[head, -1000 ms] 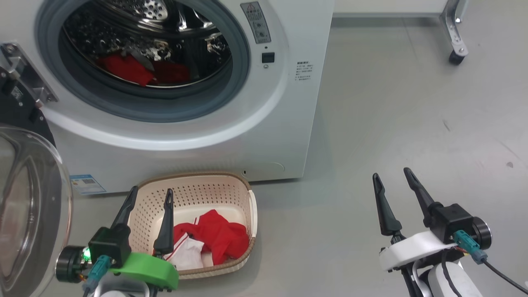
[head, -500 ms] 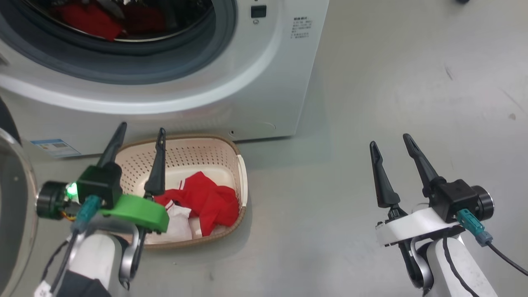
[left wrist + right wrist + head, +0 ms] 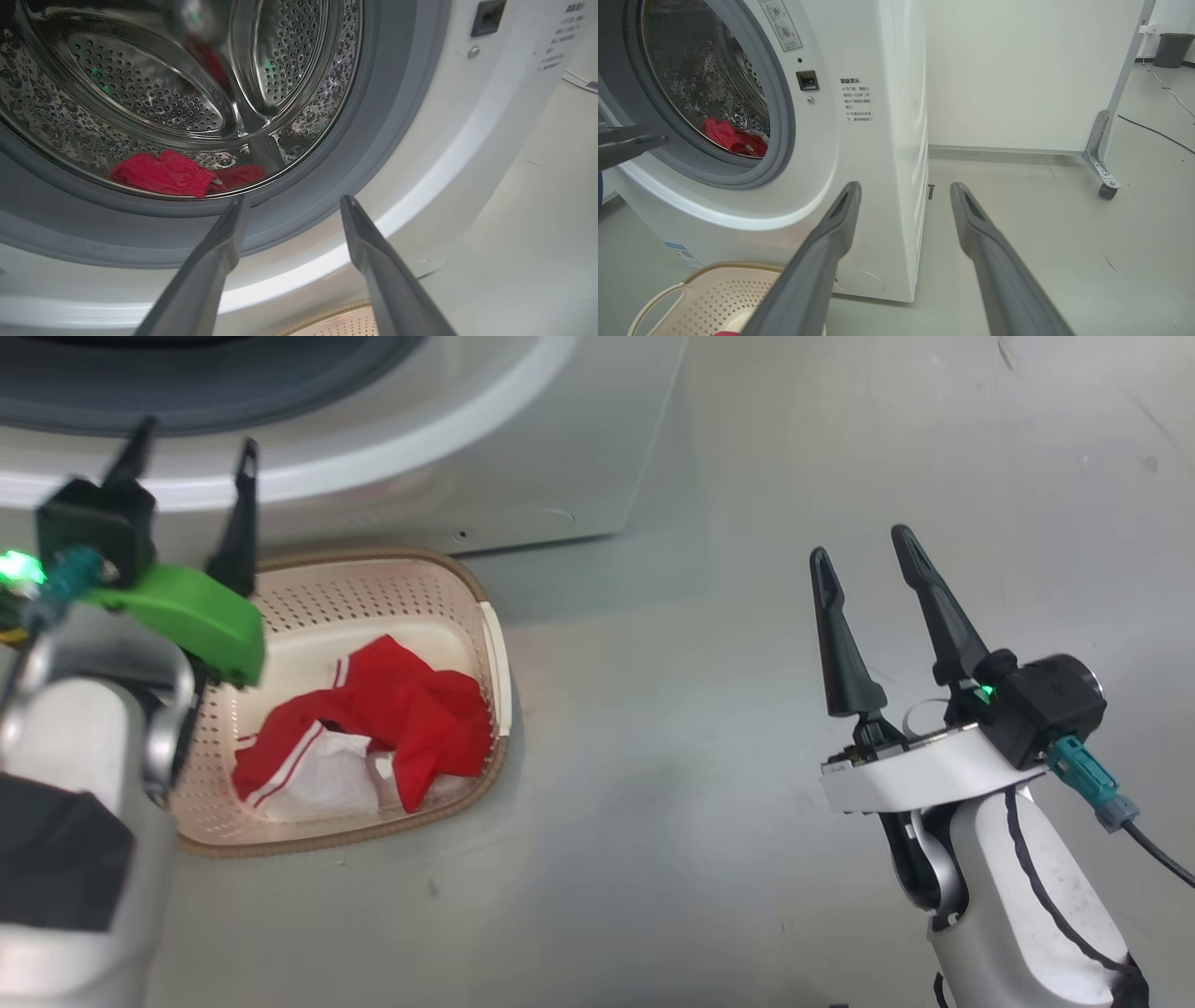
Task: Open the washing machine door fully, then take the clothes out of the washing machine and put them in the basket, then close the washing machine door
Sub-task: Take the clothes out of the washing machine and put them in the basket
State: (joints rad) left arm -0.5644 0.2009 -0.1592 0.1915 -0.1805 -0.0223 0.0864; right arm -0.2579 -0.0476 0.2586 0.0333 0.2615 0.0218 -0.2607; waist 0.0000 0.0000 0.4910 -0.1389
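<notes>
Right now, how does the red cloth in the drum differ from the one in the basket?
Place: drum cloth lies on the drum floor; basket cloth lies in the basket. Look: drum cloth shows nearly all red; basket cloth shows white stripes and a white panel. Both are red and crumpled.

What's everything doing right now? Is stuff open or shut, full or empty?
washing machine: drum mouth uncovered.
red cloth in the drum: lying at the bottom, not yet taken out.
basket: upright on the floor, holding clothes.
red and white clothes: crumpled inside the basket.
left gripper: open, empty, pointing at the drum mouth.
right gripper: open, empty, over the floor.
</notes>
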